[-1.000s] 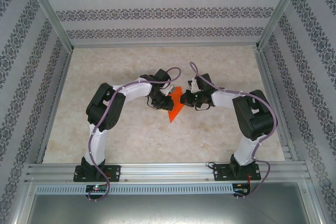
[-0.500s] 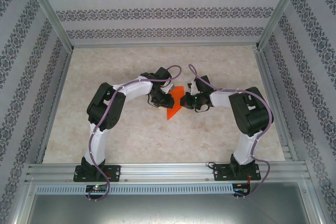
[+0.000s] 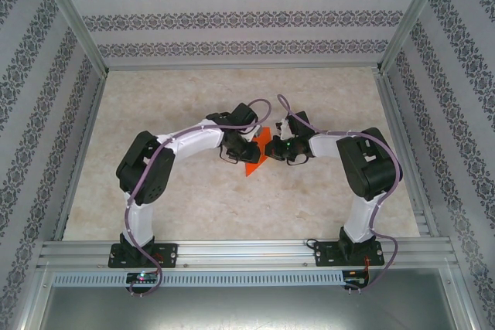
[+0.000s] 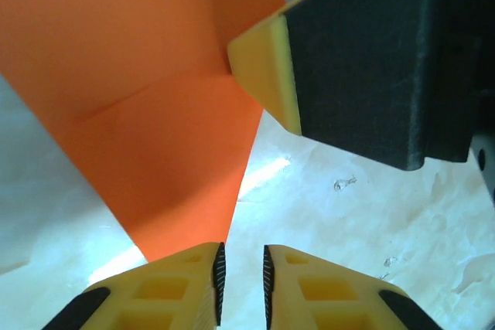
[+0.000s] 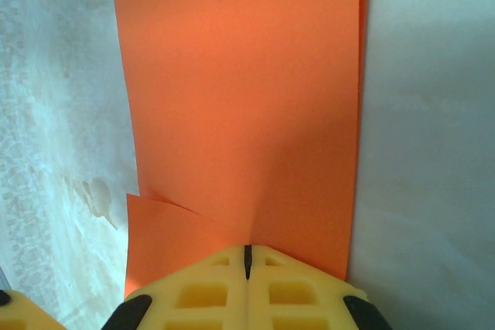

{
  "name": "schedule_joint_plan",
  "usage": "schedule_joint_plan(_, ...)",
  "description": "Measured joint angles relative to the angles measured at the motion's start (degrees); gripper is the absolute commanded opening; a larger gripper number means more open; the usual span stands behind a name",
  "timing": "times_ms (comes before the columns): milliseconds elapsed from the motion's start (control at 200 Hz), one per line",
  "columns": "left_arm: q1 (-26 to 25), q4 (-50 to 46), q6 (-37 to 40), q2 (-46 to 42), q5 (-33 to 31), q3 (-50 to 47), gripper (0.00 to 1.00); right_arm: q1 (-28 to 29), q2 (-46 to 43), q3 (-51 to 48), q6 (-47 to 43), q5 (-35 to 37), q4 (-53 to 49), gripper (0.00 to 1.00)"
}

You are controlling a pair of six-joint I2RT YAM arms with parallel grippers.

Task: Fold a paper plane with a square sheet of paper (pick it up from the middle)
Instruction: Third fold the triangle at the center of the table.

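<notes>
From above, the pale, marbled table [image 3: 193,199] has two white and black arms on it. They bend in from each side and meet near the middle. The thin, bright orange-red sheet of paper [image 3: 252,165] is there between them, and it has a pointed corner that aims at the near edge. The left gripper [image 3: 246,152] is at the left side of the paper. The right gripper [image 3: 272,149] is at the right side. They are very close to each other. From up here I cannot tell how wide the jaws are.

In the left wrist view, the left gripper [image 4: 240,284] has yellow fingers [image 4: 178,291] at the bottom. There is just a thin gap between them, and nothing is in it. The paper [image 4: 155,113] is big and tilted in the top left, with a crease line across it. Its low point comes down right next to the left finger. The yellow tip of the right gripper [image 4: 263,75] touches the paper's edge where the crease ends. The white table [image 4: 371,214] shows under it all.

In the right wrist view, the right gripper [image 5: 247,264] has its yellow fingers pressed tight together. It is pinching the near edge of the paper [image 5: 240,98]. The paper runs away from the fingers in a long strip. A second bit of paper pokes out low on the left. The table [image 5: 433,152] shows on both sides.
</notes>
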Motion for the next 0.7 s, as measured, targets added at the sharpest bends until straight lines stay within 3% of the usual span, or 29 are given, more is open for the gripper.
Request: schedule_joint_plan(704, -0.2, 6.4, -1.2, 0.7, 3.2, -7.8, 0.21, -0.7, 0.0, 0.0, -1.5, -0.7, -0.9, 0.02)
